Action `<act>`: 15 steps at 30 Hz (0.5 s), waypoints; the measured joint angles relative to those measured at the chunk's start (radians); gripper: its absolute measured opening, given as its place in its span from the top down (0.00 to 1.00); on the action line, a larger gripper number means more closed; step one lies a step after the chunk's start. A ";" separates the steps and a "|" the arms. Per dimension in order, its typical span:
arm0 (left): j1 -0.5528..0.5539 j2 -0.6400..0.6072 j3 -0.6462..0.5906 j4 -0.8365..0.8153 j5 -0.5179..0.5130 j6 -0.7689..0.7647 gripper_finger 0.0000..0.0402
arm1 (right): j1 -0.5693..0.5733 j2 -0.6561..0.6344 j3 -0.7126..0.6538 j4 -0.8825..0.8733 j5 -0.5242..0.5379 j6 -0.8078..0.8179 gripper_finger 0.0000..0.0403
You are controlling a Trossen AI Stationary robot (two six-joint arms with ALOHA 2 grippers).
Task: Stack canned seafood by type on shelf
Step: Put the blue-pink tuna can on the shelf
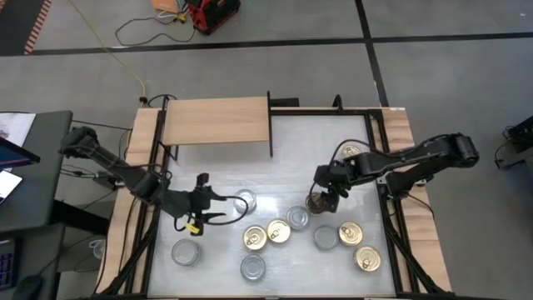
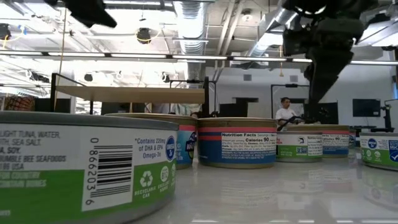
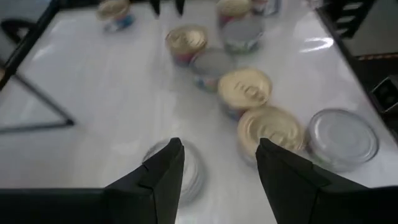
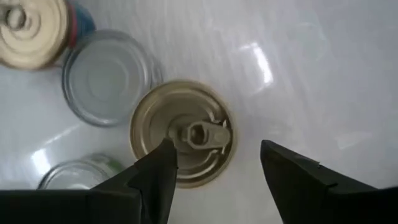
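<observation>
Gold-lidded tins (image 1: 278, 231) with pull tabs, plain silver-grey lidded tins (image 1: 186, 252) mixed in. Nearest tin label (image 2: 74, 165): green and white, black barcode. Next label (image 2: 237, 145): blue with a red band, white nutrition panel. Shelf (image 1: 218, 122): light wood, dark end panel. Tabletop (image 1: 333, 150) glossy white, light wood border. Gripper fingers (image 4: 157, 177) black. Floor grey, yellow cable (image 1: 117, 52), red device (image 1: 212, 14).

Bright overhead strip lights (image 2: 186, 57); glare on white tabletop (image 3: 320, 43) at 2 o'clock. Left wrist view motion-blurred; nearest tin (image 2: 74, 165) in low view soft, oversized.
</observation>
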 joint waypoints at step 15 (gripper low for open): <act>0.230 -0.006 -0.155 0.299 0.286 0.248 0.53 | -0.113 0.022 -0.013 0.057 -0.141 -0.107 0.37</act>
